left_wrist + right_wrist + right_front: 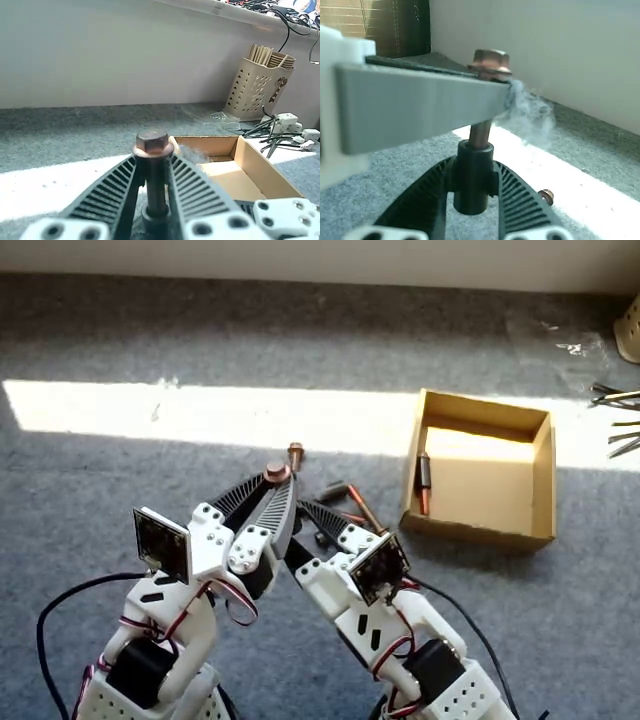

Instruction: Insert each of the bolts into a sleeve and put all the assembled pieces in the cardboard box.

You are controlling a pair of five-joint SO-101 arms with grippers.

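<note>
My left gripper (277, 480) is shut on a copper bolt (152, 165), held upright with its hex head (152, 142) above the fingers. The bolt's shank goes down into a black sleeve (472, 175), on which my right gripper (472, 170) is shut from below. In the high view both grippers meet left of the cardboard box (475, 530), with the right gripper (303, 508) just under the left one. One assembled piece (423, 480) lies inside the box along its left wall. On the carpet stand or lie a loose bolt (296, 452), a sleeve (333, 490) and another bolt (365, 508).
A perforated beige basket (257, 82) stands by the wall beyond the box (260, 170), with cables and white plugs to its right. A clear plastic bag (560, 340) lies behind the box. Grey carpet covers the floor, with a sunlit band across it.
</note>
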